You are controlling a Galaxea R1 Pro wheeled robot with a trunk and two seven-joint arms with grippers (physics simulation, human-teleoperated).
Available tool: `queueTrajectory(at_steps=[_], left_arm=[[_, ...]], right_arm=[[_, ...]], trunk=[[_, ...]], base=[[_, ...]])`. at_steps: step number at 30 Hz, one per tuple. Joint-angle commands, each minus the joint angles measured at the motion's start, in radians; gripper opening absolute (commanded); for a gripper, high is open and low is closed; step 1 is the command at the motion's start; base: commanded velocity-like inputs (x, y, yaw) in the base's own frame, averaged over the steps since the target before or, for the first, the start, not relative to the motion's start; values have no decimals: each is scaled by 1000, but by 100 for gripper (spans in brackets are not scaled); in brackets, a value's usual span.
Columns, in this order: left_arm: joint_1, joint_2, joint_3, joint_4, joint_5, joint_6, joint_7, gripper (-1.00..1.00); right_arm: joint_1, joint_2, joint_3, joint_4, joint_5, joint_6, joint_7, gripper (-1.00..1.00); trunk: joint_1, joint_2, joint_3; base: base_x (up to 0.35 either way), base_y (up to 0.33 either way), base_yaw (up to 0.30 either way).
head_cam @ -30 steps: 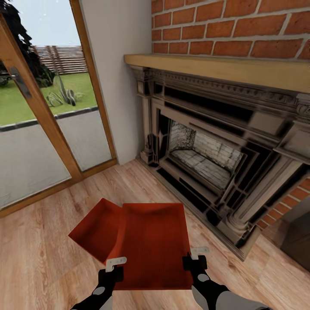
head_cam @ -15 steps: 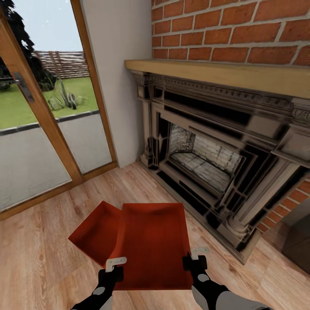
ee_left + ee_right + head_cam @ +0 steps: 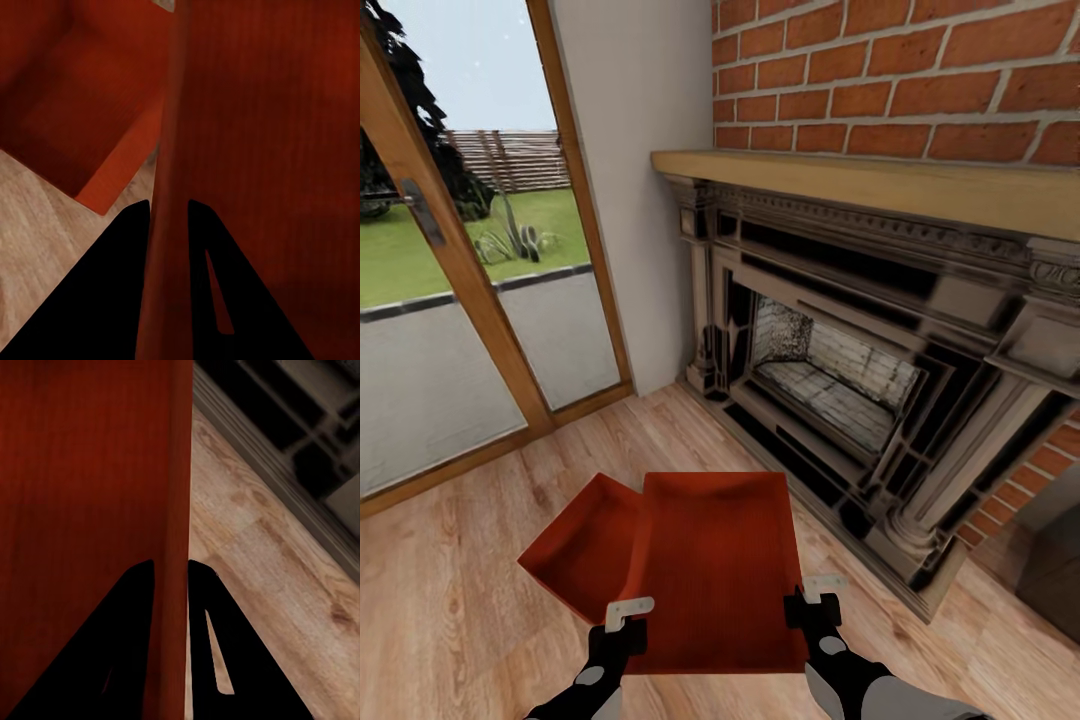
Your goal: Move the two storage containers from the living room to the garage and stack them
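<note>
Before the dark fireplace, over light plank flooring, sit two red-orange storage containers: the nearer container is held up between the two arms, and the second container lies tilted beside it toward the glass door, partly hidden behind the first. Each side wall of the held bin runs between a pair of fingers: the left gripper is clamped on one wall, the right gripper on the opposite wall. Both forearms are cut off at the head view's lower edge.
</note>
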Motion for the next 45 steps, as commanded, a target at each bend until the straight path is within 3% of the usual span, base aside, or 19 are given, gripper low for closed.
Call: queueTrajectory(at_steps=[1, 45], left_arm=[[0, 5, 12, -2, -5, 1, 10, -100], [0, 5, 11, -3, -6, 1, 10, -100]], right_arm=[[-1, -1, -41, -1, 3, 0, 1, -100], [-1, -3, -41, -1, 3, 0, 3, -100]], trunk=[[0, -1, 1], [0, -1, 70]], base=[[0, 0, 0], [0, 0, 0]])
